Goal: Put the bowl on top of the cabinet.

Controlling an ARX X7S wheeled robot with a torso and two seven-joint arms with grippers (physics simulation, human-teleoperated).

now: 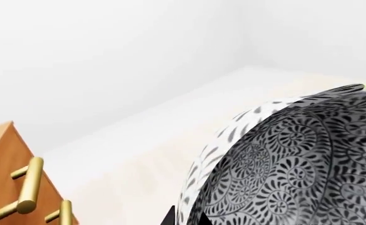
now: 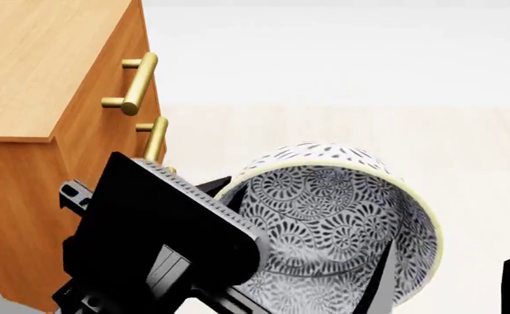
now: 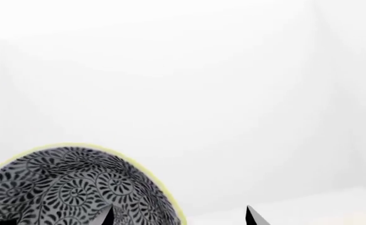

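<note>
The bowl, white with a dense dark floral pattern, hangs tilted on its side, its opening towards the head camera. My left gripper is shut on its rim on the cabinet side; in the left wrist view the two dark fingertips pinch the bowl wall. My right gripper is open, one fingertip over the patterned inside of the bowl, the other well outside the rim. The orange-brown cabinet stands to the left, its flat top level with or just above the bowl.
Brass bar handles stick out of the cabinet front close to my left gripper. The cabinet also fills a corner of the left wrist view. A pale cream surface stretches to a white wall behind.
</note>
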